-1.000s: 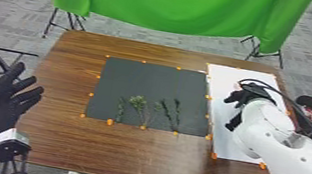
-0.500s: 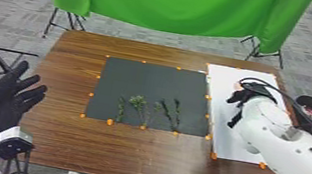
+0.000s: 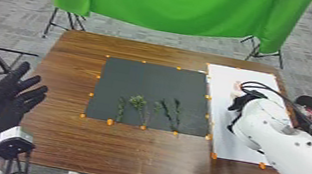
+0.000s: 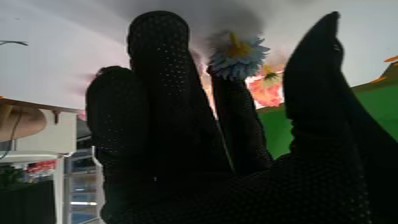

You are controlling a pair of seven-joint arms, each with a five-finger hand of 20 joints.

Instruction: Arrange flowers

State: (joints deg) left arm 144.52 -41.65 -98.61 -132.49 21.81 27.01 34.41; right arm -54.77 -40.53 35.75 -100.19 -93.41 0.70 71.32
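Left robot hand [image 3: 10, 102]: one, black-gloved, beside the left edge of the tabletop; fingers extended and apart, grasping nothing.

Tabletop [image 3: 115, 154]: brown wood, bearing two sheets side by side.

Dark sheet [image 3: 140, 80]: left of the pair, edged with orange tabs [image 3: 110, 122]. Judged the place for the arrangement.

Green stems [image 3: 138, 103]: a small group, laid roughly parallel on the near part of the dark sheet, one bushier than its neighbours. No blossom among them.

White sheet [image 3: 227, 152]: to the right of the dark one; judged the supply side for the flowers.

Right robot hand [image 3: 241, 101]: one, black-gloved, over the white sheet. Fingers long and uncurled, thumb apart from them; released, with no grip visible on any flower.

Blue flower [image 4: 238, 57]: pale petals, yellow part at one end; seen at a fingertip in the wrist view, in the space towards the thumb. Whether finger and petals touch cannot be told. Pink flower [image 4: 266, 90]: just beside it, partly hidden.

Step in hand: judged the picking of a blossom, greenery already being on the dark sheet. Next move calls for lining up thumb and fingertip on the blue flower alone, a light pinch, then lifting it leftward to the stems.
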